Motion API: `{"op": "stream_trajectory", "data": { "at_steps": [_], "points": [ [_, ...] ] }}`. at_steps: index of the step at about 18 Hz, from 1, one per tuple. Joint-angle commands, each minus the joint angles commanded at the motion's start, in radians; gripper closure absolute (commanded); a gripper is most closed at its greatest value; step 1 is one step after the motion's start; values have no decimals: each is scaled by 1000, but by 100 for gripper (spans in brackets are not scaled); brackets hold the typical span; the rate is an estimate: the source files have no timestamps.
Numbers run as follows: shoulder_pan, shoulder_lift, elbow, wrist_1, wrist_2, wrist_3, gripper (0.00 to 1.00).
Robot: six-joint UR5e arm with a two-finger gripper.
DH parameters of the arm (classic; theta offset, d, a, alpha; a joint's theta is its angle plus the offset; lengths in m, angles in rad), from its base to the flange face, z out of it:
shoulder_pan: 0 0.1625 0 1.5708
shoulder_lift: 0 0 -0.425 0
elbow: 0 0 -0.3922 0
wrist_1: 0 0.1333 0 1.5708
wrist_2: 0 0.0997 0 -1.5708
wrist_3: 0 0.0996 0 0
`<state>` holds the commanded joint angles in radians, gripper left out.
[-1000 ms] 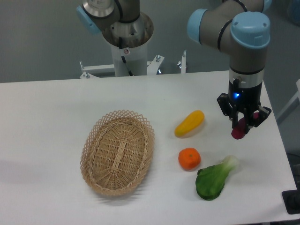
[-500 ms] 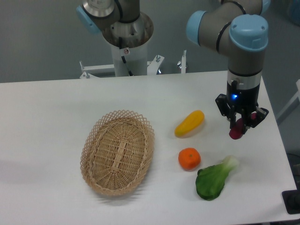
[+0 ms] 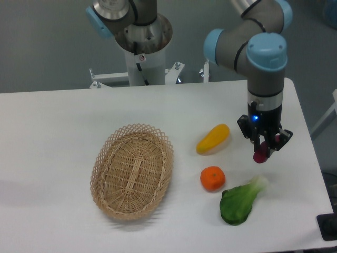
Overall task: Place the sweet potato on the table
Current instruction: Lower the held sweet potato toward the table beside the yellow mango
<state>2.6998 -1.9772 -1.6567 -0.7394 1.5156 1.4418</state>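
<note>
White tabletop, grey wall behind, arm base at the far edge. My gripper (image 3: 263, 150) hangs over the right part of the table (image 3: 63, 126), fingers closed on the sweet potato (image 3: 260, 153), which sits between them with only its lower magenta end showing. I cannot tell from this angle how high it is above the surface.

Risks, as I judge them: if I release from too high, the tuber could bounce or roll toward the near right edge. Just below and toward me from the gripper lies the green leafy vegetable (image 3: 240, 200); a drop there would land on it rather than on bare table. The orange fruit (image 3: 212, 178) sits down-left of the gripper, the yellow vegetable (image 3: 212, 138) to its left, the wicker basket (image 3: 132, 170) well apart further left.

Tuber: small, slim, purple-magenta, mostly hidden by the fingers.
</note>
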Motion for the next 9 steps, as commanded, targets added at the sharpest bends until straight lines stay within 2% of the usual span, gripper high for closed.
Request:
{"op": "stream_trajectory", "data": {
  "at_steps": [5,9],
  "points": [
    [21,-45,-64,95,2,121,64],
    [58,-49,-123,100,0,252,64]
  ]
}}
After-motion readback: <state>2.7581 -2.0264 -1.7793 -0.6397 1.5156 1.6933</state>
